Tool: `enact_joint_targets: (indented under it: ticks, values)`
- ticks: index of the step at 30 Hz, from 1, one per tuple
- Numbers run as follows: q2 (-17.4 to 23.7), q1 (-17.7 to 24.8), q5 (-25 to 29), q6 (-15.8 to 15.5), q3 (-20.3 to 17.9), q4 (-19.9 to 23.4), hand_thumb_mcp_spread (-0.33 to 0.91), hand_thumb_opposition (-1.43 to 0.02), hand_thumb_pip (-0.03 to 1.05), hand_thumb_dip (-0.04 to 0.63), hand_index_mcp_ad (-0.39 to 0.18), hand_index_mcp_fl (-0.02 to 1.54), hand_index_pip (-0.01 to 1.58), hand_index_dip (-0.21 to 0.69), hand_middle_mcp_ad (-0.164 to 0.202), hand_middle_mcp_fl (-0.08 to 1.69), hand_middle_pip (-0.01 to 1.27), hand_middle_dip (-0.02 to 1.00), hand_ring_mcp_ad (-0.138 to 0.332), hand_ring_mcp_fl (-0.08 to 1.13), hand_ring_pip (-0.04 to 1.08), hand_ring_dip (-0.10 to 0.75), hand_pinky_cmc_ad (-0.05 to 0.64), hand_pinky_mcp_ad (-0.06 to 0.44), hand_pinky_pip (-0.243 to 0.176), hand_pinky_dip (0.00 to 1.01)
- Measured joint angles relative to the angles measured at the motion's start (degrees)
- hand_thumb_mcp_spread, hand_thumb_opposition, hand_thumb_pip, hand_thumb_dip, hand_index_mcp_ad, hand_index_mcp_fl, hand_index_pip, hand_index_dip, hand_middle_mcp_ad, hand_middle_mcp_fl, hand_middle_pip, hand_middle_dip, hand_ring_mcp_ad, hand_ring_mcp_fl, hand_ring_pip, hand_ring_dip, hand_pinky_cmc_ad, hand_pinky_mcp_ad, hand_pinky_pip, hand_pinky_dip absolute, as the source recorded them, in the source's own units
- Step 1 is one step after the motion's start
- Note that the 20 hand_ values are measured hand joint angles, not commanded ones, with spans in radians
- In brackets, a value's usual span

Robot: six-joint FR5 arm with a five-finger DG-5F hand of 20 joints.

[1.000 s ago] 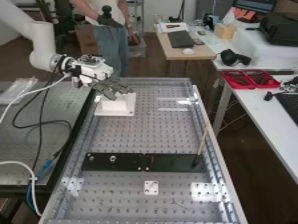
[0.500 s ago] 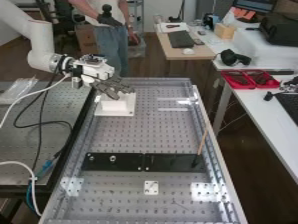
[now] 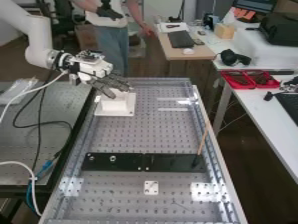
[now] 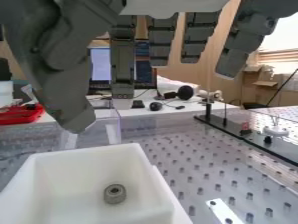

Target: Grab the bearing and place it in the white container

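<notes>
The hand (image 3: 106,83) is above the far left part of the bench, over the white container (image 3: 116,106). Its fingers look straight and spread in the wrist view, where the hand (image 4: 123,60) has nothing between fingers and thumb. Below it, inside the white container (image 4: 50,165), the bearing (image 4: 115,194) rests on the floor of the container, apart from the hand. The container stands upright on the perforated bench.
A black plate (image 3: 143,162) lies across the bench, with small metal parts on its left half and a thin wooden stick (image 3: 202,142) at its right end. A small white bracket (image 3: 151,187) is nearer. Clear side walls edge the perforated bench (image 3: 143,135).
The hand has shifted slightly up and left over the container, and its fingers look more spread. The container and the black plate have not moved.
</notes>
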Motion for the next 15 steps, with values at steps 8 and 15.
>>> enact_joint_targets:
  ticks: [8,15]
  values:
    - [7.5,-2.74,-2.16,-7.5,0.11,1.93,0.24,-0.73,0.72,0.236,-0.12,0.02,0.96,0.003,0.051,0.01,0.12,0.21,0.108,0.0,0.09,0.101,0.335,0.264,-0.075,0.43]
    - [13.69,-10.03,-11.14,-11.39,3.17,-1.39,0.21,-0.71,0.67,0.204,-0.119,0.02,0.64,0.0,0.054,0.04,0.12,0.2,0.113,0.0,0.09,0.101,0.335,0.276,-0.075,0.45]
